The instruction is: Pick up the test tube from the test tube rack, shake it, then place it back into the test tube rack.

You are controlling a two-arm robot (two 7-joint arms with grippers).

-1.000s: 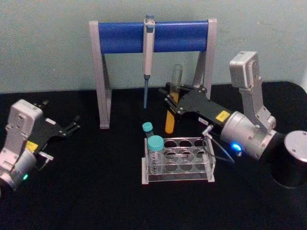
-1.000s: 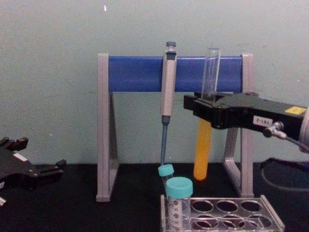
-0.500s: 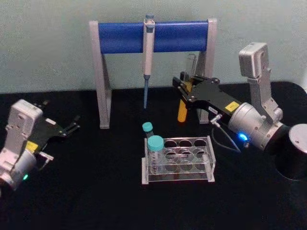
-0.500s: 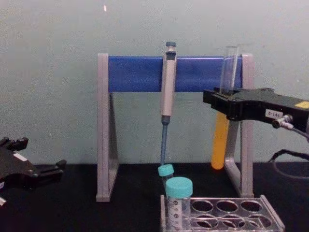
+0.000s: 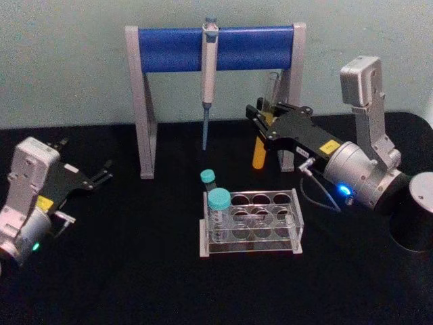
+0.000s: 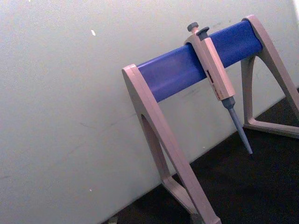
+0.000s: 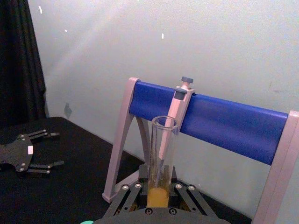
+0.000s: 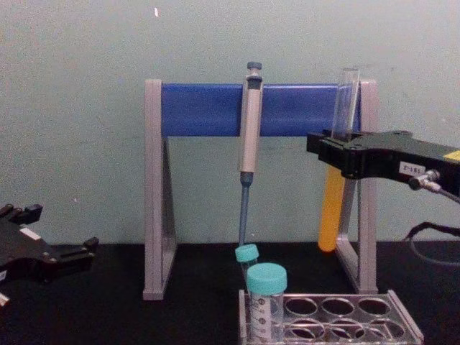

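A: R gripper [image 5: 265,122] status?
B: Fingers clamped on test tube [image 8: 330,215], approx. mid-length. Held upright in air by R leg of pipette stand [image 5: 216,49], behind rack [image 5: 270,238], well apart from it.
A: Rack?
B: On worktop [image 5: 135,271], two teal-capped tubes [image 5: 218,203] at L end.
A: L gripper [image 7: 55,148]?
B: Parked far L, fingers spread, idle.

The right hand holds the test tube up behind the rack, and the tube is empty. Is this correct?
Not quite. The test tube is not empty: its lower part holds orange-yellow liquid, as the chest view shows. The rest is correct: the right hand holds it up behind the test tube rack.
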